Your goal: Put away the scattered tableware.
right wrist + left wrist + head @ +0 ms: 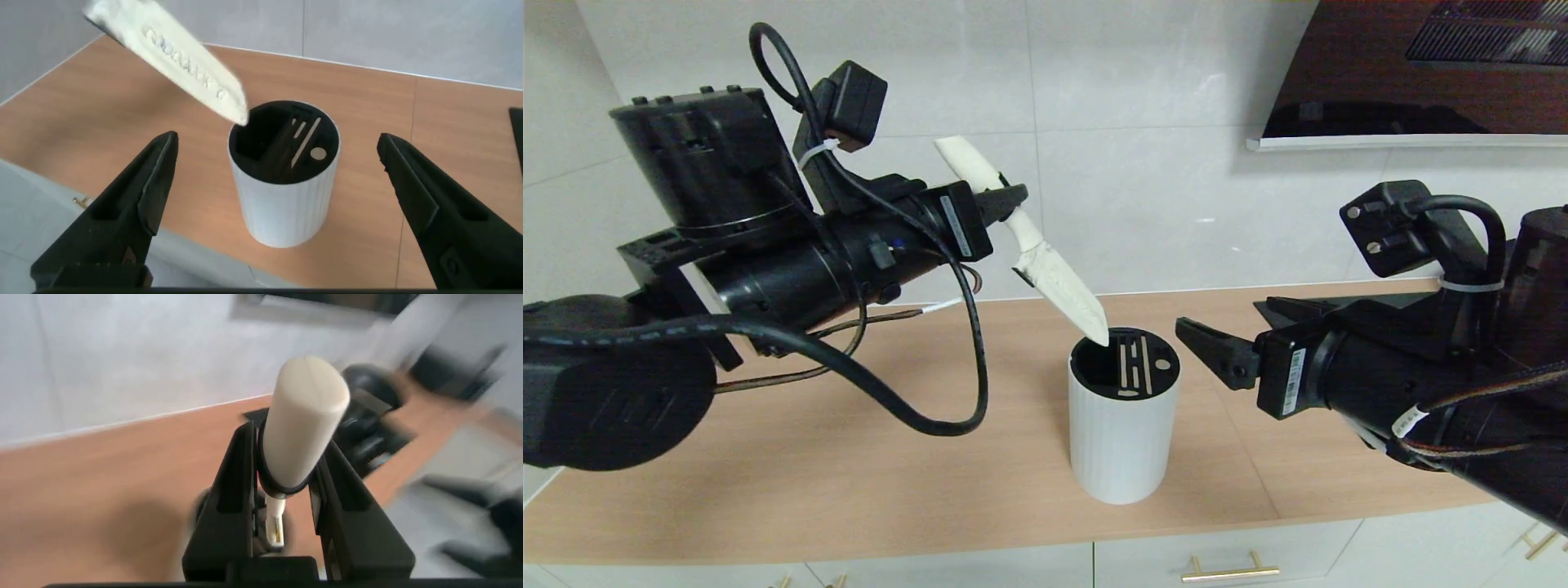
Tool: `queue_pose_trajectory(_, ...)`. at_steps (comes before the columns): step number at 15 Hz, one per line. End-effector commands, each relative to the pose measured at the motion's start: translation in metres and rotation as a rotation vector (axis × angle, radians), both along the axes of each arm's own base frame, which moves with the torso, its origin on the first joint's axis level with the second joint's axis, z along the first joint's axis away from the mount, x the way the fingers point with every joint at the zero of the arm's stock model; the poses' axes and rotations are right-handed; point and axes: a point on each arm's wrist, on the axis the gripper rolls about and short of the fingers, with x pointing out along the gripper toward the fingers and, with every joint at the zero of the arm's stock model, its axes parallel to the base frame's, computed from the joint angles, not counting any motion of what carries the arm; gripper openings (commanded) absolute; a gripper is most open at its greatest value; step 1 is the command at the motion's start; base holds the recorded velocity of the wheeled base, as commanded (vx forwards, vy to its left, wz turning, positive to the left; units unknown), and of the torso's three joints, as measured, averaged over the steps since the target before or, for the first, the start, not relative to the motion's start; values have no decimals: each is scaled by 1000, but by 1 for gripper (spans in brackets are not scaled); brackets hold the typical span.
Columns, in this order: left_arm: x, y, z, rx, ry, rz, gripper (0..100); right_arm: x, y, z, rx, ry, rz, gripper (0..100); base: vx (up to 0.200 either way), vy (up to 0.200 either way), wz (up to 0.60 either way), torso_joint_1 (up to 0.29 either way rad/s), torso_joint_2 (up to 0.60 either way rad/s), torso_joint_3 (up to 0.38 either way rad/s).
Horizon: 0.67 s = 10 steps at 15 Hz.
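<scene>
Firmly, left gripper (1011,198) clamps smooth white knife (1062,286) by handle; blade tip at ribbed white holder's (1123,441) black slotted top, near worktop's (849,482) front edge; right gripper (1221,322) spread wide.

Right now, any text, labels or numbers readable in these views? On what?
No text is legible.
Left sticker on the left gripper: the print is too small to read.
Right sticker on the right gripper: the print is too small to read.
Knife blade: there are marks along it, too blurred to read.
Holder: it carries no text.
</scene>
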Motion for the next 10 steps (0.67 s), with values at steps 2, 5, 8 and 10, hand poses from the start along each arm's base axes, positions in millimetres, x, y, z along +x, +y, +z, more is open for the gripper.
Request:
queue_pose_trajectory(2, 10, -15, -27, 4, -30, -11, 0, 5, 5, -7, -17, 17, 0, 100, 0, 0, 0, 0, 0, 0)
queue_pose_trajectory(5, 16, -22, -36, 39, -104, 45, 0, 5, 6, -8, -21, 20, 2, 100, 0, 0, 0, 0, 0, 0)
queue_pose_trajectory(8, 17, -21, -36, 49, -109, 53, 0, 6, 7, -10, -26, 25, 0, 100, 0, 0, 0, 0, 0, 0)
queue_pose_trajectory(10, 18, -23, -40, 74, -111, 53, 0, 8, 8, -12, -31, 31, 0, 100, 0, 0, 0, 0, 0, 0)
